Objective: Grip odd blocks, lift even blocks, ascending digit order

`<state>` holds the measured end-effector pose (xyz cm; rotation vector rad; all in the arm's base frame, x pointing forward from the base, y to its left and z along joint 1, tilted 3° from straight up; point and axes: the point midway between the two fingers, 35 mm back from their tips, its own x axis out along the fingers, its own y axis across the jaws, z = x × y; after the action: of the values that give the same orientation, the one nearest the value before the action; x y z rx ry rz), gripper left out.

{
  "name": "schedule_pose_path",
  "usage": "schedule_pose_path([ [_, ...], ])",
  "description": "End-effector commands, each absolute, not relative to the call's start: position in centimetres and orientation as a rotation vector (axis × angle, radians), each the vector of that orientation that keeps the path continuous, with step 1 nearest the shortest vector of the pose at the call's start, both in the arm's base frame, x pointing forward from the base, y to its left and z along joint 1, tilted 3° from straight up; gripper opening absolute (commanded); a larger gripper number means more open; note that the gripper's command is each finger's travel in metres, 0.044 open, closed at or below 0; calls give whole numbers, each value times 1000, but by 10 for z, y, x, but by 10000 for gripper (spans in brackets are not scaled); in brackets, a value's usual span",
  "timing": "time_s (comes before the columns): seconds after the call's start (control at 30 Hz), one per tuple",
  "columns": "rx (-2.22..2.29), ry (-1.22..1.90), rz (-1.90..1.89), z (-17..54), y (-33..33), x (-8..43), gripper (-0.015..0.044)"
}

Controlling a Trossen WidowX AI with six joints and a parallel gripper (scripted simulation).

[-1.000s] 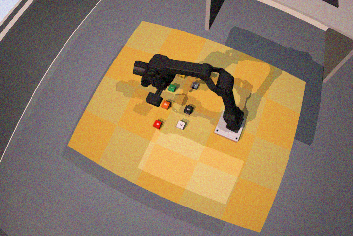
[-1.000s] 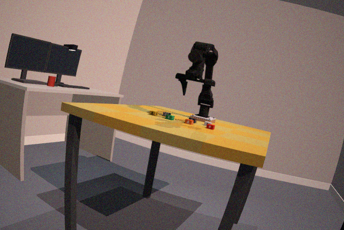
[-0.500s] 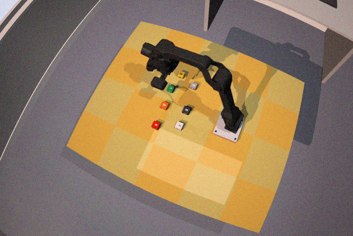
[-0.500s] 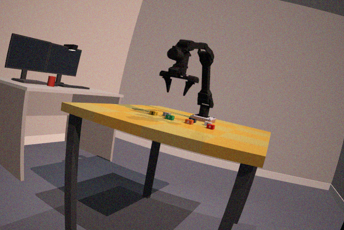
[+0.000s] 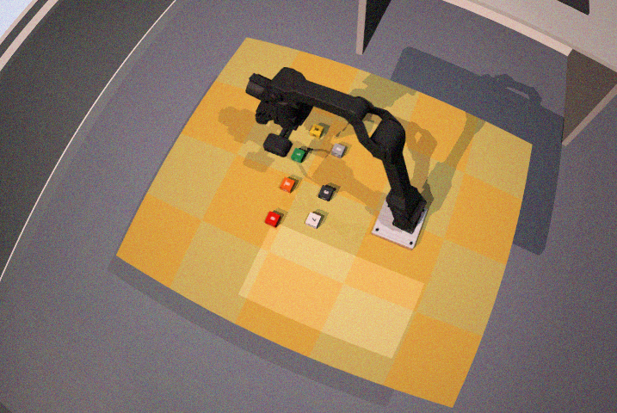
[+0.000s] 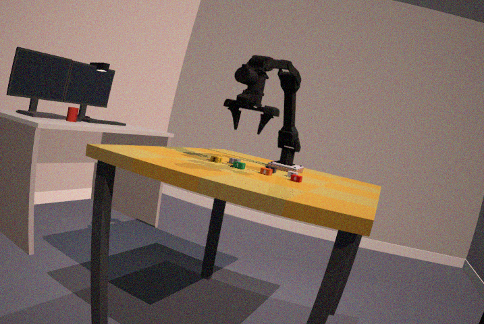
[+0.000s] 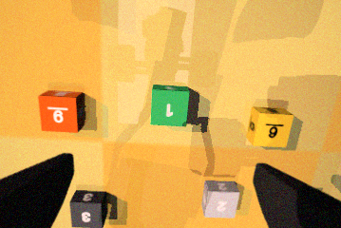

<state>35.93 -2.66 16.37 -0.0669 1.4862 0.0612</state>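
My gripper (image 6: 246,131) (image 7: 165,167) is open and empty, high above the table. The green block (image 5: 298,155) (image 6: 239,165) (image 7: 170,106) shows 1 and lies ahead of the fingers in the wrist view. The grey block (image 5: 338,150) (image 7: 220,201) shows 2, the black block (image 5: 325,193) (image 7: 86,212) 3. The orange block (image 5: 286,184) (image 6: 266,171) (image 7: 60,114) reads as an underlined 6, the yellow block (image 5: 316,130) (image 6: 216,158) (image 7: 271,129) as an underlined 9, both upside down in the wrist view. The white block (image 5: 312,219) shows 7. The red block's (image 5: 272,218) (image 6: 296,178) digit looks like 8.
The blocks stand apart on the checkered table (image 5: 211,253) (image 6: 326,202). The arm's pale base plate (image 5: 391,236) is to their right in the top view. A desk (image 6: 13,152) with monitors and a red cup (image 6: 72,114) stands away from the table.
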Motion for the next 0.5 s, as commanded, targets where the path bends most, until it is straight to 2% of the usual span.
schedule_pose_path([
  [0.0, -69, 1487, 65, 164, -38, 358, 400],
  [0.2, -76, 1489, 58, 163, -126, 341, 400],
  [0.47, -76, 1489, 58, 163, -129, 340, 400],
])
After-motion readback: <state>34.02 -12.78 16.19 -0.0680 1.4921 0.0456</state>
